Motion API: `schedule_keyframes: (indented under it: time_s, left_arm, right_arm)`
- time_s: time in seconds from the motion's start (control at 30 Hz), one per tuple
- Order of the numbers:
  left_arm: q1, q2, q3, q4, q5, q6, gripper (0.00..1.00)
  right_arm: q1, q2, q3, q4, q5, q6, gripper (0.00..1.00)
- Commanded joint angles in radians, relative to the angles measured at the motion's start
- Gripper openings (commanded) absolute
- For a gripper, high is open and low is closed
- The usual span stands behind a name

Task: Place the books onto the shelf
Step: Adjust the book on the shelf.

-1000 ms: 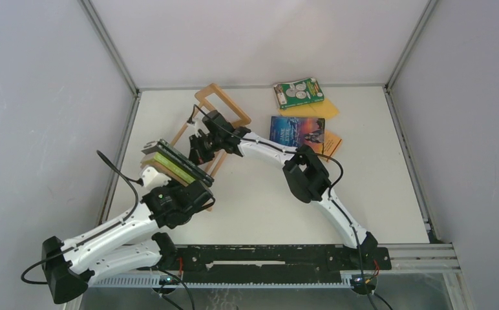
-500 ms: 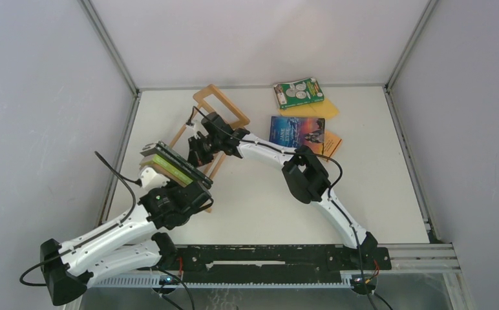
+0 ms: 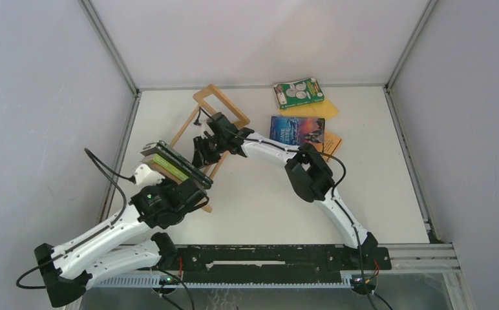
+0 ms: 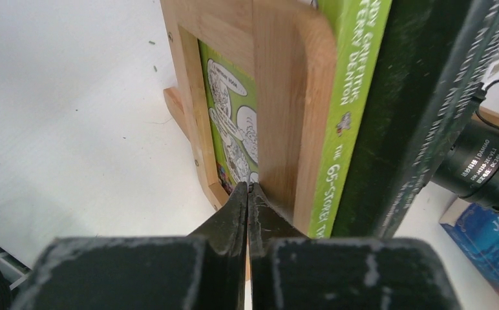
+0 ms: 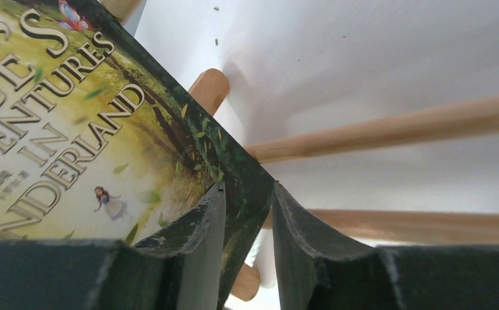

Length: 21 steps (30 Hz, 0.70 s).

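The shelf (image 3: 205, 91) lies diagonally at the table's left. A lime-green book (image 3: 169, 165) and dark books (image 3: 183, 163) stand at its near end. My left gripper (image 3: 185, 188) is shut, its tips against the wooden end frame (image 4: 286, 97), beside the lime-green spine (image 4: 350, 97) and a dark book (image 4: 421, 110). My right gripper (image 3: 201, 152) stands open in the middle of the shelf. A corner of the dark Alice book (image 5: 72, 129) sits between its fingers, with a gap on the right side (image 5: 248, 187). Shelf rods (image 5: 395, 129) run behind.
A blue book (image 3: 297, 130) lies flat right of the shelf, with an orange one (image 3: 333, 142) under its edge. A green book with white circles (image 3: 298, 93) rests on a yellow-orange book (image 3: 324, 110) at the back. Walls enclose the table on three sides.
My right gripper's jaws have parted from the dark book's corner. The left arm has moved only slightly, staying shut at the shelf's end frame.
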Motion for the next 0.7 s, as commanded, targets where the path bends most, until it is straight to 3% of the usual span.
schedule_keyframes:
  time_s: [0.0,0.3,0.67]
  left_arm:
    - [-0.005,-0.043,0.089,-0.087,-0.016,0.036,0.04]
    - [-0.010,-0.108,0.145,-0.124,0.000,0.111,0.11]
    - [-0.038,-0.114,0.306,-0.014,-0.011,0.385,0.51]
  right_arm:
    - [-0.033,-0.134,-0.033,0.029,0.040,-0.018,0.40]
    - [-0.035,-0.212,-0.094,0.054,0.090,-0.020,0.45]
    - [-0.037,-0.381,-0.207,0.019,0.208,-0.039,0.53]
